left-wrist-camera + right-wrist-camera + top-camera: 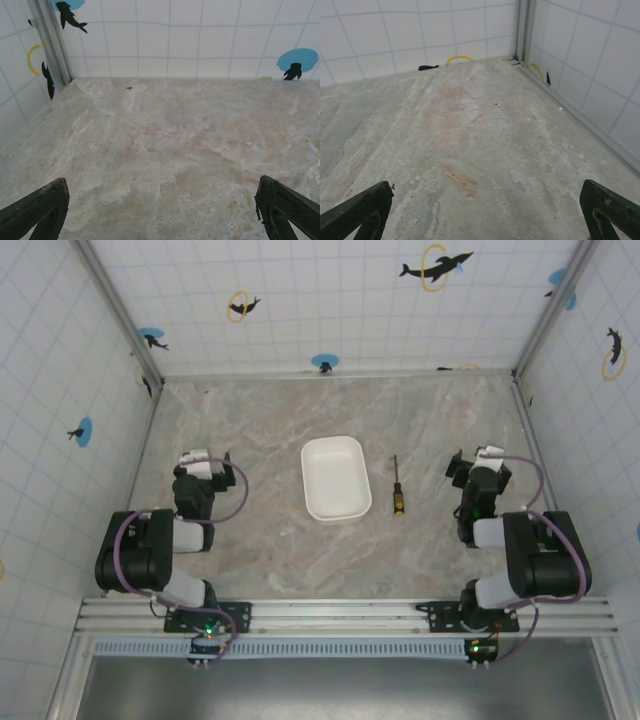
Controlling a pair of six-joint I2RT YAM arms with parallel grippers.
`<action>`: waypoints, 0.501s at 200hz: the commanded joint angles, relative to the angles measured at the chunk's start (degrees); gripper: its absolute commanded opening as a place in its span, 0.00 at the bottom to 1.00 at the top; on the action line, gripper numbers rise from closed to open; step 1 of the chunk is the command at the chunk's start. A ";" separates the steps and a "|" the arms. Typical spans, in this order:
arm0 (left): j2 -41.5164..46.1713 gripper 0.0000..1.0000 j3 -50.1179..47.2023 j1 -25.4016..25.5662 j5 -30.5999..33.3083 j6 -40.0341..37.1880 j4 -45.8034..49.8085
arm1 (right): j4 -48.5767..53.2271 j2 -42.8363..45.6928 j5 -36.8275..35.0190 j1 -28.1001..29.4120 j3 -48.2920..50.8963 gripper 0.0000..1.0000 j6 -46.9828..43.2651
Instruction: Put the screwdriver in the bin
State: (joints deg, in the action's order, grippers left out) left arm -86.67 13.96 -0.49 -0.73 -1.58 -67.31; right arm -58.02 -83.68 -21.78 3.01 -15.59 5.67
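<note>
The screwdriver (397, 485) lies flat on the marble-look table (250, 420), just beside the bin's right long side but not touching it, w/ the shaft pointed away from the arm bases and the yellow-and-black handle toward them. The bin (336, 478) is set at table centre btwn the two arms, empty, its long axis roughly parallel w/ the tool, so only a short sideways carry would be needed. Nothing is held. The right gripper (478, 464) is seen on its own side, well apart from the tool; in the right wrist view its fingers (350, 212) are spread wide, w/ bare tabletop btwn them. Same for the left gripper (205, 462): fingers (25, 212) set wide apart, nothing btwn. The task is judged not yet started. The right arm is judged the better pick, since the tool lies on its side of the bin. A slim shaft lying flat could be missed or rolled, so a grasp across the thicker handle is advised.
</note>
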 commanded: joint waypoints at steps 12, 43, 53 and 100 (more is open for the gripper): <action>-0.02 0.98 0.56 -0.43 -1.03 -0.87 -0.30 | 0.36 -0.52 2.97 -0.46 -2.25 0.99 -1.05; -0.04 0.98 0.62 -0.48 -1.07 -0.85 -0.24 | 0.32 -0.54 2.98 -0.46 -2.25 0.99 -1.05; 0.02 0.98 0.52 -0.45 -1.03 -0.83 -0.26 | 0.36 -0.53 2.97 -0.46 -2.26 0.99 -1.05; 0.02 0.98 0.60 -0.43 -1.04 -0.85 -0.20 | 0.19 -0.37 2.21 -0.14 -2.15 0.99 -1.17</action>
State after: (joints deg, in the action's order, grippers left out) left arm -86.67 13.96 -0.49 -0.91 -1.58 -67.31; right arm -56.88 -83.72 -19.16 2.87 -16.40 5.06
